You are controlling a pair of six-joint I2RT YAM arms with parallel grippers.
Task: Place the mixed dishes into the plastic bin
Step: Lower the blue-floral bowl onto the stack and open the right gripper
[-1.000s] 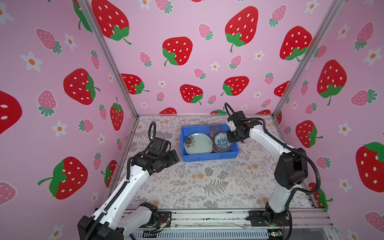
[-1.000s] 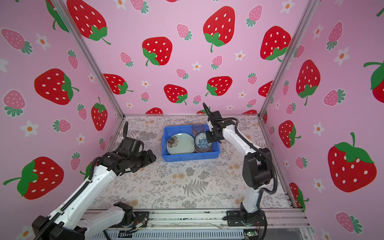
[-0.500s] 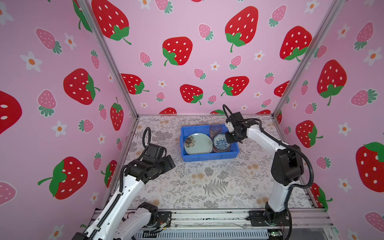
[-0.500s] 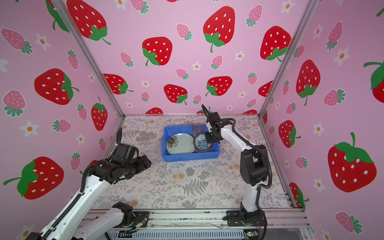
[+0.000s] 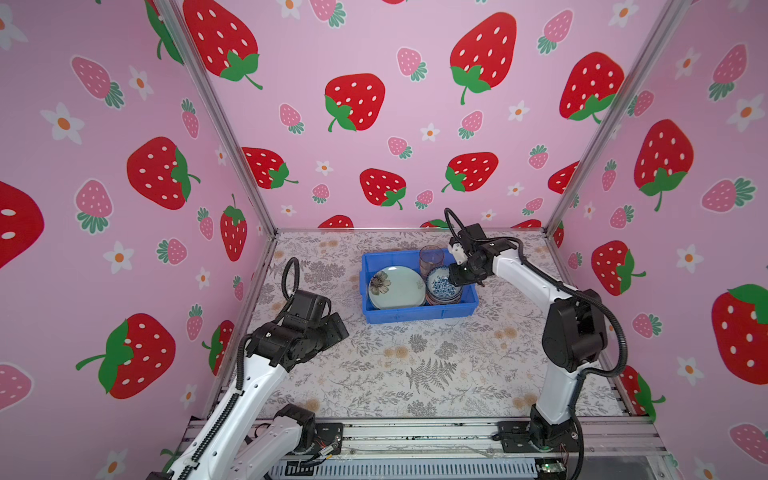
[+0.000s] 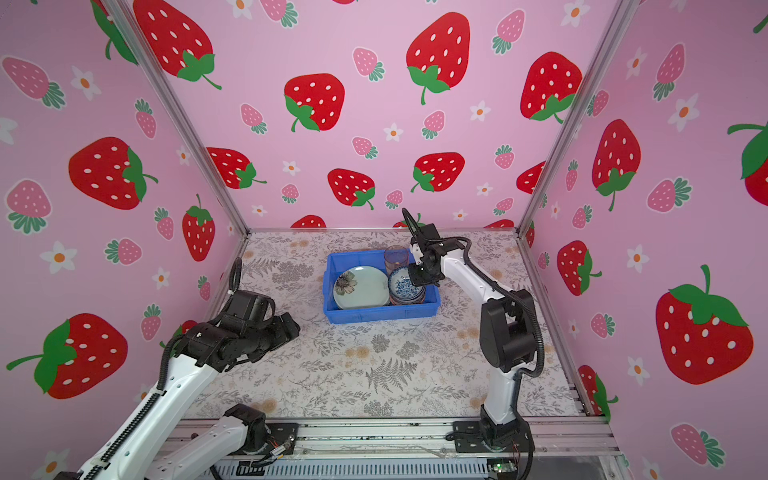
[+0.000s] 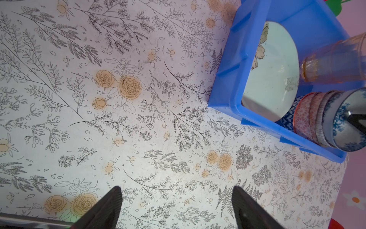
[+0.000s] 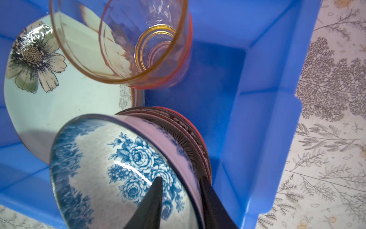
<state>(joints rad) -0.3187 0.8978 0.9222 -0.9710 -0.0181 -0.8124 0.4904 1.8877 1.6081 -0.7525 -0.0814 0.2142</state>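
We see the bin (image 5: 415, 318) far-centre on the table (image 5: 415, 374), holding a plate (image 5: 397, 289), tumblers (image 5: 431, 257) and stacked bowls (image 5: 443, 298). The right gripper (image 8: 180, 178) straddles the top bowl (image 5: 441, 284) at its rim, fingers (image 8: 152, 198) released. The left gripper (image 7: 175, 188) hangs near left, spread, empty.

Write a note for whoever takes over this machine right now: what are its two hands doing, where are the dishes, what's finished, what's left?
Left hand: open, empty, above the table, apart from the blue bin.
Right hand: fingers straddle the rim of the blue-white bowl; gripping or released, cannot tell.
In the bin: pale green plate, nested tumblers, blue-white bowl atop the bowl stack.
Done: no dish shows outside the bin.
Left: probably just free that bowl and lift the right arm away.
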